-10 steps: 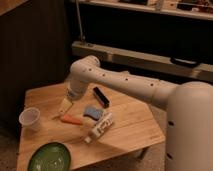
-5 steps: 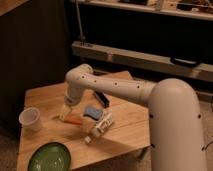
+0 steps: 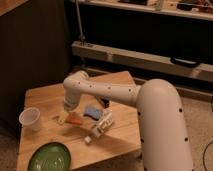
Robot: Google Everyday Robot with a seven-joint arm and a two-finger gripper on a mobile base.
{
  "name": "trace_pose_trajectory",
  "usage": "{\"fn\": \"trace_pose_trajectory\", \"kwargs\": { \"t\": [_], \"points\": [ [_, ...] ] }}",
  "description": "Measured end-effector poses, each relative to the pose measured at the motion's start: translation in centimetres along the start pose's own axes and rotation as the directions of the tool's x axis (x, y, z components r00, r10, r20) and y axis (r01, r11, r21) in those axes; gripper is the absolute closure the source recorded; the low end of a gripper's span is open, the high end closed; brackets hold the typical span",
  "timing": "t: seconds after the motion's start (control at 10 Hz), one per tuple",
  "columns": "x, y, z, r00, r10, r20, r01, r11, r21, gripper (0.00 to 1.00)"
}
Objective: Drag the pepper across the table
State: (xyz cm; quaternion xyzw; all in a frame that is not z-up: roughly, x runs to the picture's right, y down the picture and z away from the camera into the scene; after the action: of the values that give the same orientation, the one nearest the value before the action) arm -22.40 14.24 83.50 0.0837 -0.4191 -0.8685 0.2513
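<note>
- The cup [image 3: 30, 119] stands near the left edge of the table [image 3: 44, 96], where it stood a second ago.
- The green plate [image 3: 49, 157] lies at the near left corner, also unmoved.
- The gripper [image 3: 62, 119] is now low over the tabletop, just left of the pepper. A second ago it hung above the pepper, and half a second ago it was partway down. I cannot tell whether it is open or closed, or whether it touches the pepper.
- The pepper [image 3: 76, 120] lies flat near the middle of the table, between the gripper and the sponge. It has shifted little, if at all, so the drag has not yet begun.
- The sponge [image 3: 92, 111] lies just right of the pepper and slightly farther back.
- The bottle [image 3: 100, 127] lies tilted on its side, near and right of the pepper. Both sit close on that side, so a drag to the right would likely push into them. The bare wood lies farther back and to the left.
- The arm [image 3: 112, 92] reaches in from the right, and its thick lower part now sits farther left than before. That fits a lean in to lower the gripper toward the table.
</note>
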Motion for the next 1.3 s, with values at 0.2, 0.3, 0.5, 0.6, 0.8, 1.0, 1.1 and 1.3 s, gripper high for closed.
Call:
{"fn": "trace_pose_trajectory", "kwargs": {
  "t": [0.2,0.3,0.5,0.6,0.8,1.0,1.1,1.3],
  "points": [
    [0.3,0.1,1.1,1.0,-0.001,0.01,0.001,1.0,0.007,0.2],
    [0.5,0.1,1.4,1.0,0.001,0.015,-0.001,1.0,0.009,0.2],
    [1.4,-0.3,2.2,1.0,-0.005,0.028,0.004,1.0,0.016,0.21],
    [1.8,-0.7,2.6,0.999,-0.009,0.036,0.008,1.0,0.021,0.25],
    [2.4,-2.0,3.6,0.998,-0.021,0.059,0.019,0.999,0.03,0.44],
    [2.1,-2.2,4.1,0.996,-0.021,0.083,0.018,0.999,0.028,0.54],
    [2.0,-2.4,4.4,0.995,-0.02,0.095,0.018,1.0,0.024,0.54],
    [1.3,-2.2,4.4,0.994,-0.005,0.108,0.005,1.0,0.005,0.54]
  ]
}}
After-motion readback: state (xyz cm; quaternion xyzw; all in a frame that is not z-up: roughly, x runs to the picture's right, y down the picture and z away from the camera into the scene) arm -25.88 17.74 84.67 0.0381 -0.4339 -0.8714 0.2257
